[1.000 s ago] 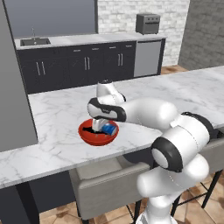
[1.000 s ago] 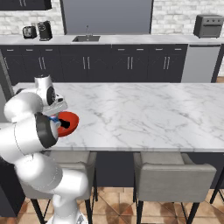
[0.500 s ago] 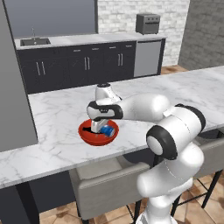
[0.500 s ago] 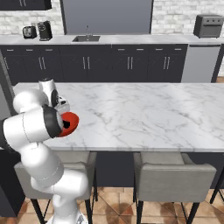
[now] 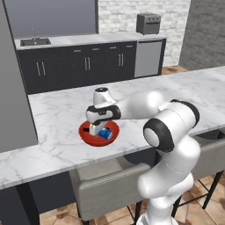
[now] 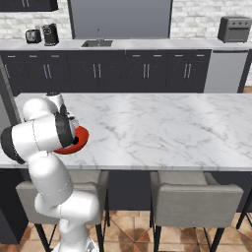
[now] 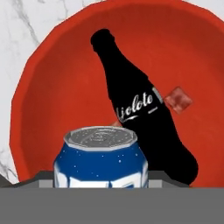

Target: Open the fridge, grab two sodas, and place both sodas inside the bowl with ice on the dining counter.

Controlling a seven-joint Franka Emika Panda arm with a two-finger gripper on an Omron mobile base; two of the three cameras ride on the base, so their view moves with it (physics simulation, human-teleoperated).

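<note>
Two sodas in red bowl (image 7: 52,87) | blue can (image 7: 101,157) gripped in claw (image 5: 97,130) | black bottle (image 7: 140,113) beyond

Blue can (image 7: 101,161) tilted over, black bottle (image 7: 140,113) lying, in red bowl (image 7: 57,74)

A long white dining counter (image 5: 57,114) with grey veins is seen. A red bowl (image 5: 88,136) is set on it, near its front edge.
</note>
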